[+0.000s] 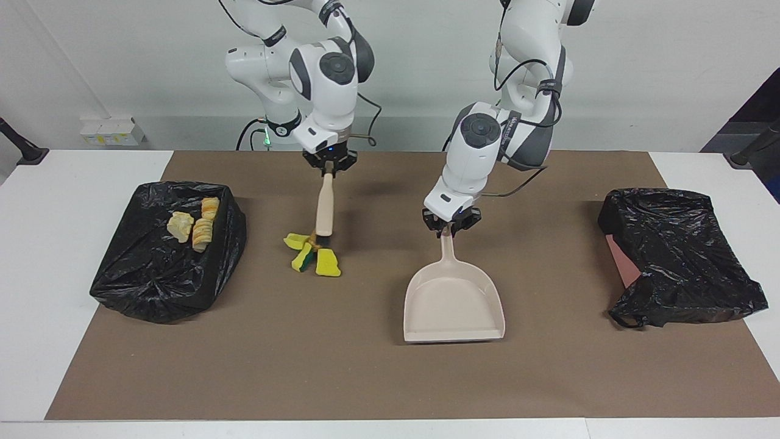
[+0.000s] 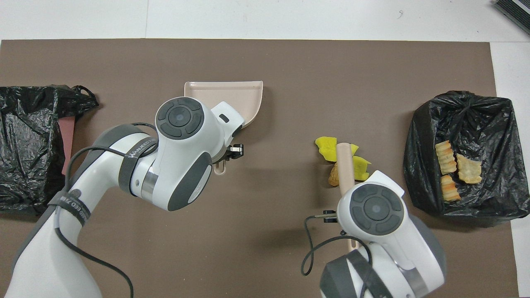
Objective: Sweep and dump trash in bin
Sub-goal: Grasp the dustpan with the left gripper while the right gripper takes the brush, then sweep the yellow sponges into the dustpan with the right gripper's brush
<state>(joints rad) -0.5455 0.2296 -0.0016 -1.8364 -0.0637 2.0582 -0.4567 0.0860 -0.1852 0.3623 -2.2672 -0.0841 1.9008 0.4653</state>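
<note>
The trash pile point(image 1: 328, 263) lies mid-mat toward the right arm's end: yellow sponge pieces point(image 2: 327, 148), one green-backed, and a brown lump point(image 2: 332, 179). My right gripper point(image 1: 328, 169) is shut on the handle of the beige brush point(image 1: 324, 207). The brush is held roughly level with its head over the pile. My left gripper point(image 1: 451, 224) is shut on the handle of the beige dustpan point(image 1: 454, 302), also seen in the overhead view point(image 2: 236, 93). The dustpan's mouth faces away from the robots. Tan bread-like chunks point(image 1: 194, 227) lie in the black-bagged bin point(image 1: 152, 280).
The bin point(image 2: 492, 124) stands at the right arm's end of the brown mat point(image 1: 304, 366). A second black bag point(image 1: 676, 256) over a pinkish box lies at the left arm's end. White table borders the mat.
</note>
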